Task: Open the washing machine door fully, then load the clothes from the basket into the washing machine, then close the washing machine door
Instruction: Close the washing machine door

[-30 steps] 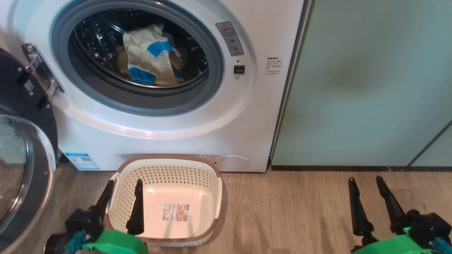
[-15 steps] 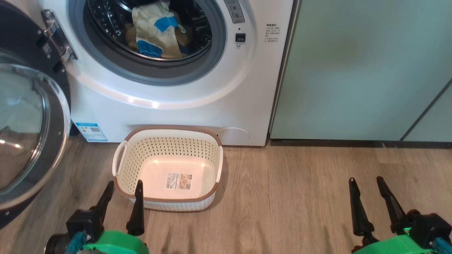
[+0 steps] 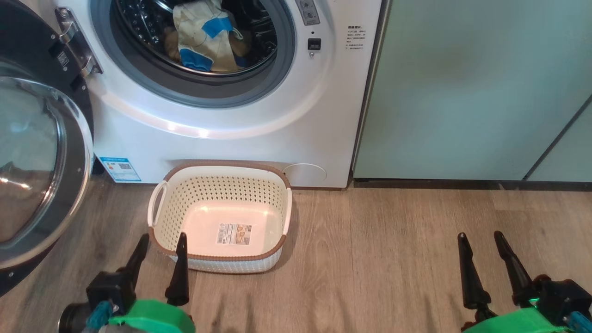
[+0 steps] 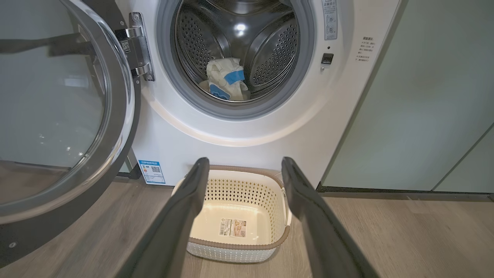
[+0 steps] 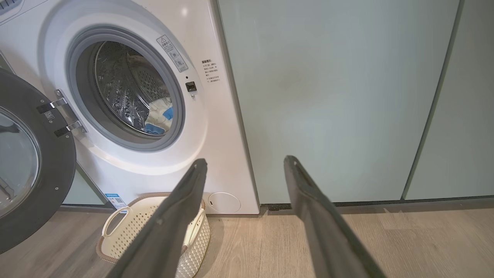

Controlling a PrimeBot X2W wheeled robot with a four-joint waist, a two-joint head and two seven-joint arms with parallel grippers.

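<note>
Wood-grain flooring (image 3: pixel 393 259) is spread across the lower half of the head view, and pale green cabinet doors (image 3: pixel 462 92) are seen at 2 o'clock. The washing machine (image 3: pixel 231 138) is set at 11 o'clock, directly beside those cabinets, with a small blue sticker (image 3: pixel 119 169) fixed at the 7 o'clock corner of its front.

The washing machine door (image 3: pixel 27 152) is swung wide open at 9 o'clock. It is hung on a metal hinge (image 3: pixel 78 46) at the 9 o'clock side of the opening, and its glass bowl is turned away from the drum. The clothes (image 3: pixel 203 37) are piled inside the steel drum (image 4: pixel 270 50), low in the opening and behind the grey gasket (image 3: pixel 194 95).

The basket (image 3: pixel 222 163) is placed on the floor at 6 o'clock of the drum opening, just beside the washer's base. A label (image 3: pixel 234 233) is shown on its bare bottom.

The left gripper (image 3: pixel 163 236) is held at 7 o'clock of the basket, its jaws spread wide and nothing grasped. One fingertip is overlapped with the basket's near rim in the head view; whether it is touched cannot be told. In the left wrist view the basket is framed between the two fingers (image 4: pixel 181 216).

The right gripper (image 3: pixel 479 235) is found at 4 o'clock in the head view, over bare flooring and well apart from the basket. Its fingers (image 5: pixel 320 216) are likewise parted and nothing is gripped.
</note>
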